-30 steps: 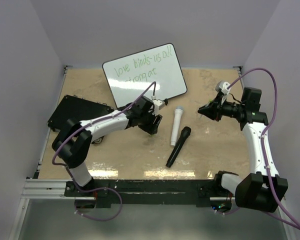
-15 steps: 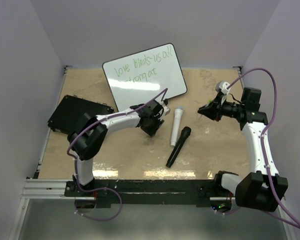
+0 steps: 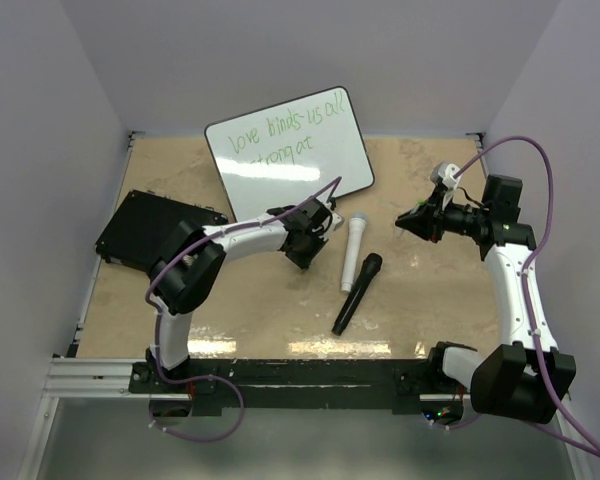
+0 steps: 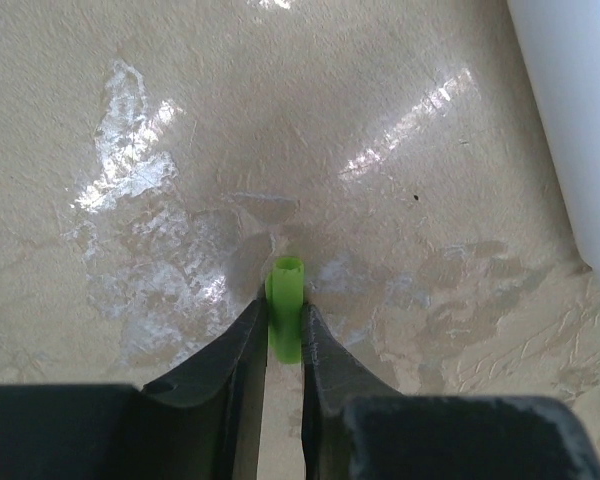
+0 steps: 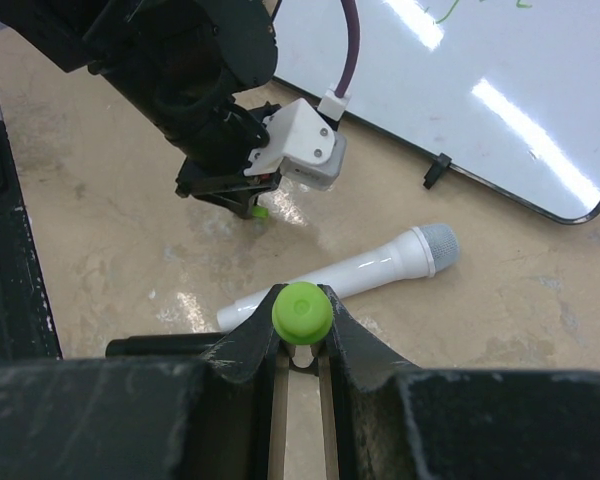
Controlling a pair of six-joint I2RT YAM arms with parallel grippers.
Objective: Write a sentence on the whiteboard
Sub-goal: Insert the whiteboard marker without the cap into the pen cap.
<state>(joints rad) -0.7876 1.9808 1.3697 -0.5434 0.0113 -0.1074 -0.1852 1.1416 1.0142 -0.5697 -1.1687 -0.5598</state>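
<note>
Whiteboard [image 3: 292, 158] sits askew at the desk's [image 3: 430, 300] far edge; the green sentence's [image 3: 280, 132] second line is hard to read.
Left end effector [image 4: 284, 304] narrowly pinches a green cap; right end effector [image 5: 300, 300] clamps a green marker, its body mostly hidden.

On the beige table [image 3: 430, 300] lie the whiteboard [image 3: 315, 172], black pad [image 3: 145, 232], white microphone [image 3: 353, 242] and black microphone [image 3: 356, 292].

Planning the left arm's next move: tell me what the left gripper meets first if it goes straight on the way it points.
The tabletop, cap end first. The left gripper, shut on a green cap, points down at a bare patch of it. The gap between them is unclear.
</note>
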